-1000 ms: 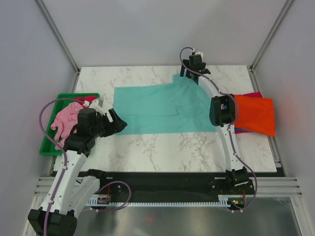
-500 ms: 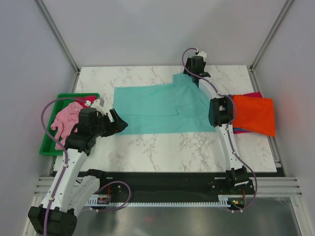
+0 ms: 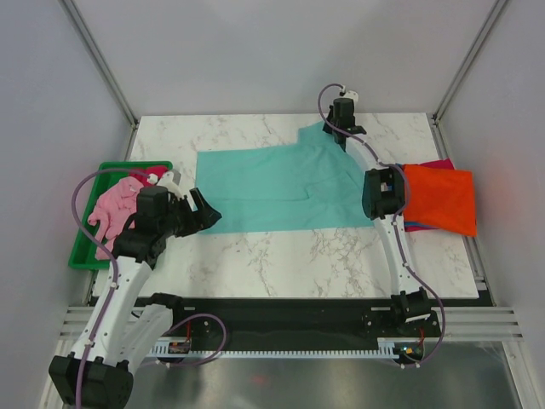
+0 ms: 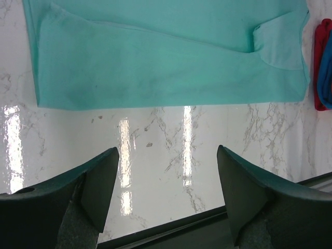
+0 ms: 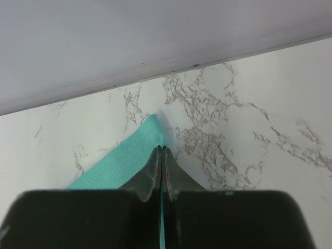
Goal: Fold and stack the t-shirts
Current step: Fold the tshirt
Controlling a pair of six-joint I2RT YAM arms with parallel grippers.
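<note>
Teal t-shirt [image 3: 281, 187] lies spread flat across the middle of the marble bench [image 3: 281, 256], with one sleeve poking out at its far right corner. Right on that corner sits the right tool [image 3: 342, 128]. Its wrist view shows the two fingers [image 5: 150, 176] pressed together, clamped on the teal edge, a thin strip of cloth showing between them.

Over at the shirt's near left corner hangs the left tool [image 3: 204, 213], fingers wide apart with nothing between them. From its wrist camera the shirt's near hem lies just beyond the tips, with bare marble underneath.

To the right of the teal shirt, an orange t-shirt [image 3: 441, 200] lies folded on top of a pile. A magenta edge [image 3: 438, 162] peeks out on the pile's far side and a blue edge [image 3: 415, 227] on its near side.

To the left of the teal shirt, a pink t-shirt [image 3: 106, 213] sits crumpled in the green tray [image 3: 81, 251].
</note>
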